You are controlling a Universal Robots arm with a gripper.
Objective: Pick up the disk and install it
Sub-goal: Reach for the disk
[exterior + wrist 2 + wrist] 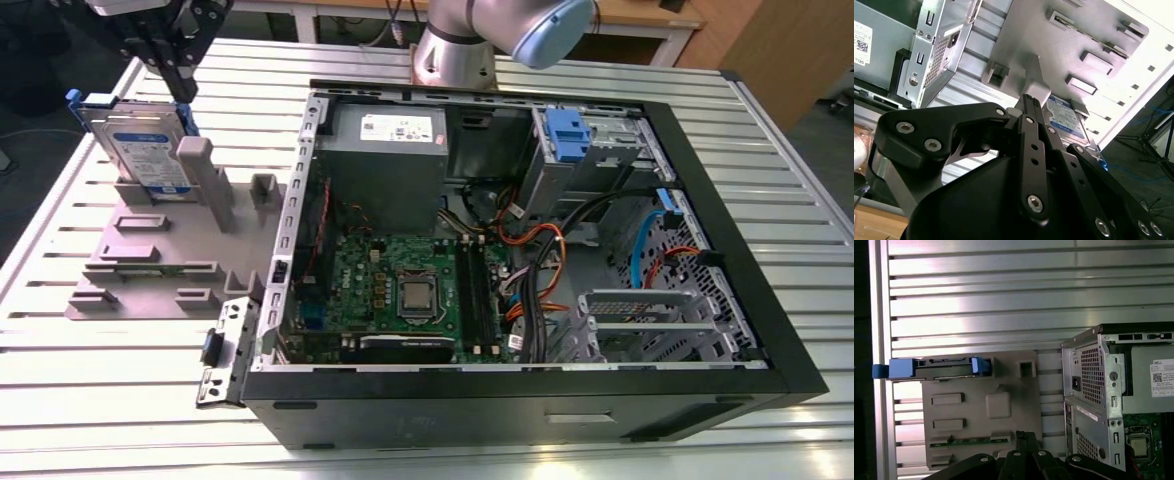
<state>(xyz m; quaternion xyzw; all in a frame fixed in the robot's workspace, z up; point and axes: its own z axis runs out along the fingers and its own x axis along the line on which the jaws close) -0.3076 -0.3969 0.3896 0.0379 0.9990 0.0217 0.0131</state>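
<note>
The disk (140, 145), a silver drive with a white-and-blue label in a blue carrier frame, stands on edge in a slot of the grey holder (147, 255) at the exterior view's left. The first wrist view looks down on the disk (934, 368) edge-on. In the second wrist view the disk's label (1066, 117) shows past the fingers. My gripper (184, 92) hangs above the holder near the disk's far upper corner, not touching it. In both wrist views my gripper (1026, 434) (1029, 97) has its fingers shut together on nothing.
The open computer case (534, 250) lies to the right of the holder, with its power supply (387, 150), motherboard (400, 280) and cables showing. A drive bay with a blue tab (567, 135) sits at the case's far right. The slatted metal table (107, 400) surrounds everything.
</note>
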